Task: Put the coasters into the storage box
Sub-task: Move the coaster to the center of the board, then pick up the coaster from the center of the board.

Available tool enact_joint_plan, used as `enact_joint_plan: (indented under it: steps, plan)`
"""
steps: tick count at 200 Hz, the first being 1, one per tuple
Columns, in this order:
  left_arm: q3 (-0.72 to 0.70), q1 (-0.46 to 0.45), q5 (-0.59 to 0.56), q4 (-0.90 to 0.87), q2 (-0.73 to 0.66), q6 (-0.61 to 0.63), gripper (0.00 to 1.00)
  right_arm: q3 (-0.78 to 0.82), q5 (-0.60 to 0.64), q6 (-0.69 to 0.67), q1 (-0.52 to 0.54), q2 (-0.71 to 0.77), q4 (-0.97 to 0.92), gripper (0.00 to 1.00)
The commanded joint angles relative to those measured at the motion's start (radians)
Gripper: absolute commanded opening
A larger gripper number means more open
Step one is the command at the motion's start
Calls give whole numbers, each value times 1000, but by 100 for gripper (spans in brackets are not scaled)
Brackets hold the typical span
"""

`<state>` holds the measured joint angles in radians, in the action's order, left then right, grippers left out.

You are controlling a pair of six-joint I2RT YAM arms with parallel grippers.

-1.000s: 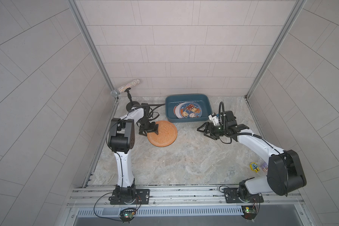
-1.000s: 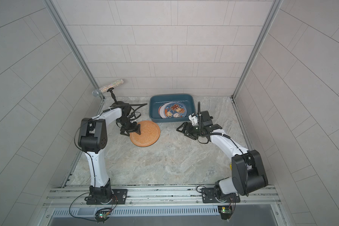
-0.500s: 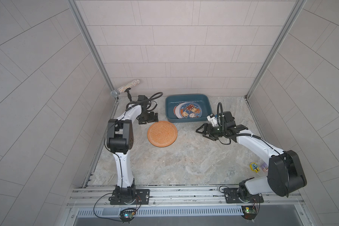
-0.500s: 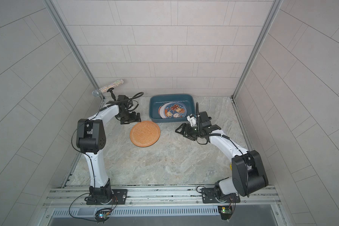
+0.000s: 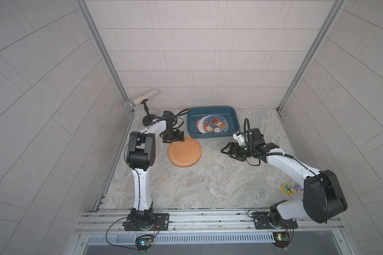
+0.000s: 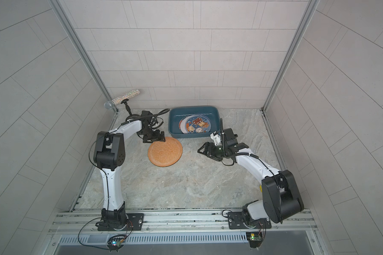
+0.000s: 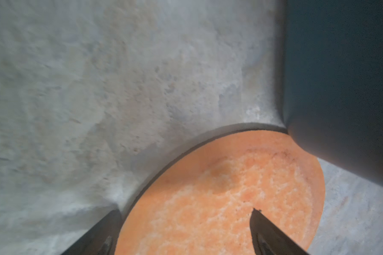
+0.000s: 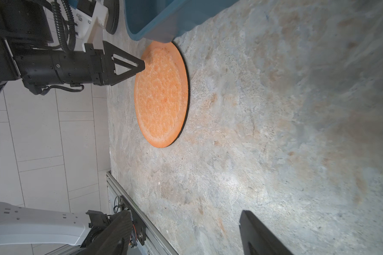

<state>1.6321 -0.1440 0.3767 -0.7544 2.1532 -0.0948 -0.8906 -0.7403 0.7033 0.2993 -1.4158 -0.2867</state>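
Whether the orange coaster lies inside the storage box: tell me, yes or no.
No, the orange coaster lies flat on the table, outside the storage box.

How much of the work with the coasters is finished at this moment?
Done: several printed coasters lie in the storage box. In hand: nothing is gripped; the open left tool straddles the edge of the orange coaster, the open right tool holds nothing. Left: that orange coaster, on the table beside the box.
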Motion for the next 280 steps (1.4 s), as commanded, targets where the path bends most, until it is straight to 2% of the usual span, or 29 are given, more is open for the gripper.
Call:
enact_joint_plan:
  steps: [1, 40, 74, 111, 139, 187, 280]
  plan:
    - [-108, -35, 39, -78, -20, 13, 94, -38, 42, -56, 22, -44, -22, 80]
    - [-269, -96, 71, -48, -121, -36, 93, -73, 95, -83, 73, -107, -30, 80]
    - [-395, -169, 96, 33, -211, -132, 93, -98, 166, -107, 137, -170, -56, 79]
    - [-478, -198, 43, 137, -271, -231, 94, -146, 277, -141, 205, -264, -95, 79]
    - [-480, -197, 7, 153, -289, -241, 96, -180, 332, -161, 221, -336, -110, 77]
    - [-453, -212, 25, 156, -255, -229, 96, -244, 387, -190, 240, -425, -145, 74]
    - [-452, -294, 62, 223, -208, -277, 92, -290, 319, -151, 311, -536, -107, 73]
